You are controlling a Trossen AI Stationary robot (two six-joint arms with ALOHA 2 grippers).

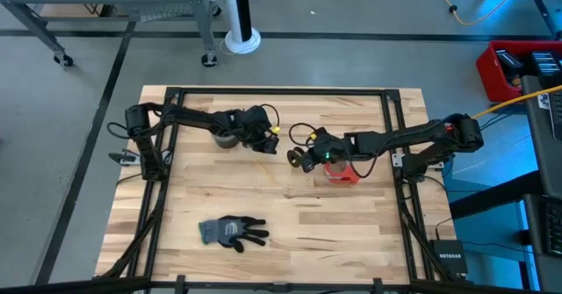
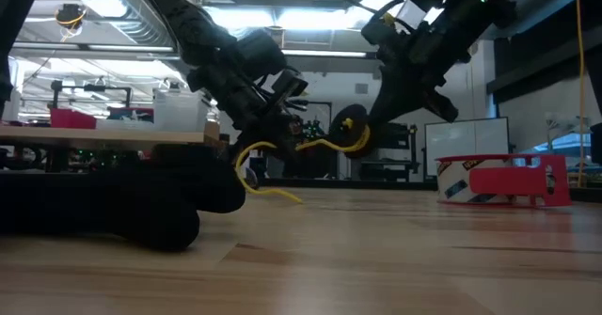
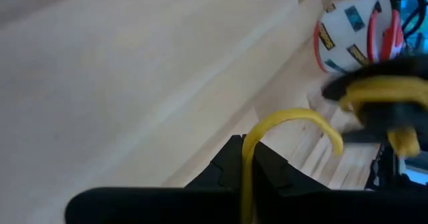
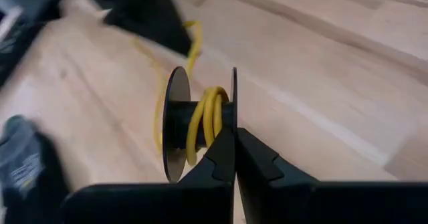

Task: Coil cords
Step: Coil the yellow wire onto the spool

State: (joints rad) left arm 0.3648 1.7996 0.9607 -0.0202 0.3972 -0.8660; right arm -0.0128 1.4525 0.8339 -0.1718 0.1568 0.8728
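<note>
Now the left gripper [image 3: 244,167] pinches the yellow cord [image 3: 294,120], while the right gripper [image 4: 234,150] clamps the black spool [image 4: 179,124] it winds on.

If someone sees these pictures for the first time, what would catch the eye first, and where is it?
Most striking is the yellow cord stretched above the middle of the wooden table between the two hands. The left hand is shut on the cord, and the right hand is shut on a black spool with yellow turns wound on it. The red tape roll sits under the right arm, and a dark glove lies nearer the front.
</note>
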